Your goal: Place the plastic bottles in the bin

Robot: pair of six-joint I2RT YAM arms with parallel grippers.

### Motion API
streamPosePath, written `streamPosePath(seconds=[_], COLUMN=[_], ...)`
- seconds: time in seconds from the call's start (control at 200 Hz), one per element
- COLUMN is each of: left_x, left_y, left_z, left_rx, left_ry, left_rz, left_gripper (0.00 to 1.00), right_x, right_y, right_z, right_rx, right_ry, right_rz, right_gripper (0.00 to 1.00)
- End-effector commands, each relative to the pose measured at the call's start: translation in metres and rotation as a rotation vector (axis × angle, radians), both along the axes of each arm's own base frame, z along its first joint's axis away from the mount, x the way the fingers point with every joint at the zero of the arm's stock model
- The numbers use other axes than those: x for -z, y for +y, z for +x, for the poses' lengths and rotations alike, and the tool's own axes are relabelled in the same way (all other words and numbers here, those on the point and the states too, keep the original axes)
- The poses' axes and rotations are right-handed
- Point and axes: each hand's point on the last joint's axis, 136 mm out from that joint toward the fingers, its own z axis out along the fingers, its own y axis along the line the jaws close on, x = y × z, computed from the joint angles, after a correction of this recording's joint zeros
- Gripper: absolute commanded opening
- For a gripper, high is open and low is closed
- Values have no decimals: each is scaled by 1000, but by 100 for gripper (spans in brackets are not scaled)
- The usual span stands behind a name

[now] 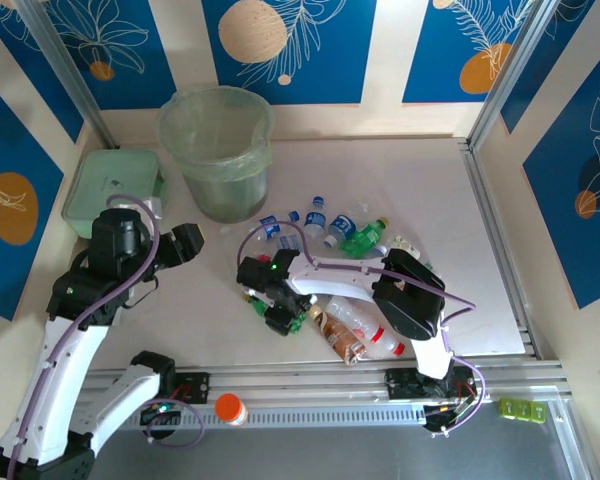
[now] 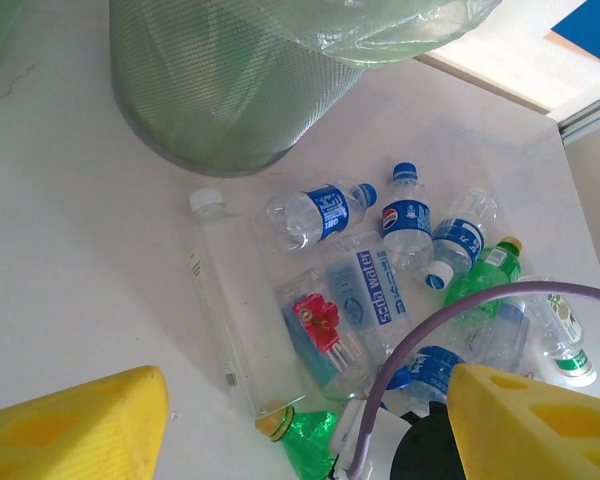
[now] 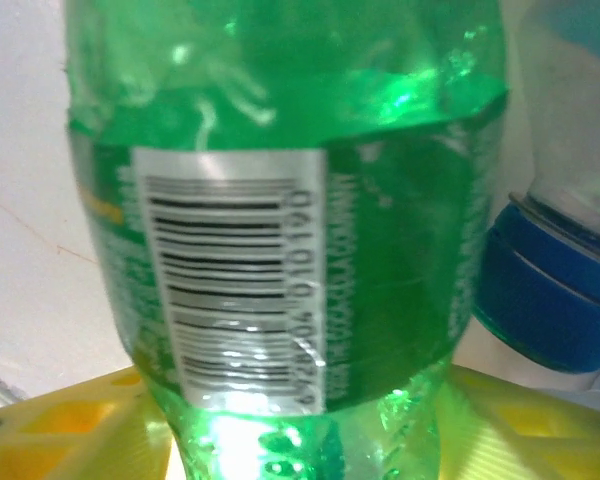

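Fixed overhead camera looks steeply down from the near side across the whole pale table (image 1: 480, 260). Left wrist camera, moderately high, faces the round translucent green bin (image 2: 230, 90) and heap of small plastic bottles (image 2: 365, 290), both shared with overhead. Right wrist camera sits close against one green plastic bottle (image 3: 280, 250).

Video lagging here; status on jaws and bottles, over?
Left jaws open, empty. Right jaws astride green bottle, grip unconfirmed. Blue-capped bottle close beside it. Other bottles heaped near bin.
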Motion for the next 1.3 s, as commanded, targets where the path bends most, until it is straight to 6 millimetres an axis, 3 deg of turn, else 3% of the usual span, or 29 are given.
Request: streamPosePath(seconds=[0.0,0.17,0.345,0.45,0.58,0.685,0.82,1.02,1.295], left_x=[-6,-6,-12,-24,-31,-42,-62,-66,-78], left_y=[0,-3,-12,-38,-73,-91,-119,-150,-182], left_z=[-3,-4,-4,-5,-7,-10,-24,-35,-43], left_rx=[3,17,69,203,368,462,636,768,886], left_ry=[-19,-17,-46,-88,-121,-177,-260,-297,-322], left_rz=[-8,-20,-44,-126,-286,-387,-503,-527,-620], left_gripper=[73,74,80,82,88,92,92,92,85], right_x=[-11,-34,-78,-111,-167,-210,-251,-277,-286], right_y=[8,15,16,18,23,14,4,2,2], right_z=[-1,-13,-11,-7,1,17,18,6,-1], right_rx=[-1,-40,0,52,139,245,263,209,192], right_ry=[11,21,-8,-5,16,31,111,167,209], right_rz=[57,169,322,467,736,954,1169,1296,1360], right_gripper=[56,56,56,55,55,54,55,55,55])
